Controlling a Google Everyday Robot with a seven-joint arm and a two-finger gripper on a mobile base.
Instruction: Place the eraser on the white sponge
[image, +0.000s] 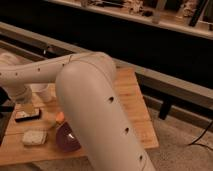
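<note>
The eraser (27, 116), a small flat dark block, lies on the wooden table (127, 95) near its left edge. The white sponge (34, 137), an off-white pad, lies just in front of it, apart from it. My gripper (28, 107) hangs at the end of the white arm (85, 95), right above the eraser's back edge. The arm's large elbow section fills the middle of the view and hides part of the table.
A purple bowl (64, 141) sits right of the sponge, partly behind the arm. An orange stick (59, 117) peeks out beside the arm. A white cup (42, 94) stands behind the eraser. The table's front edge is close to the sponge.
</note>
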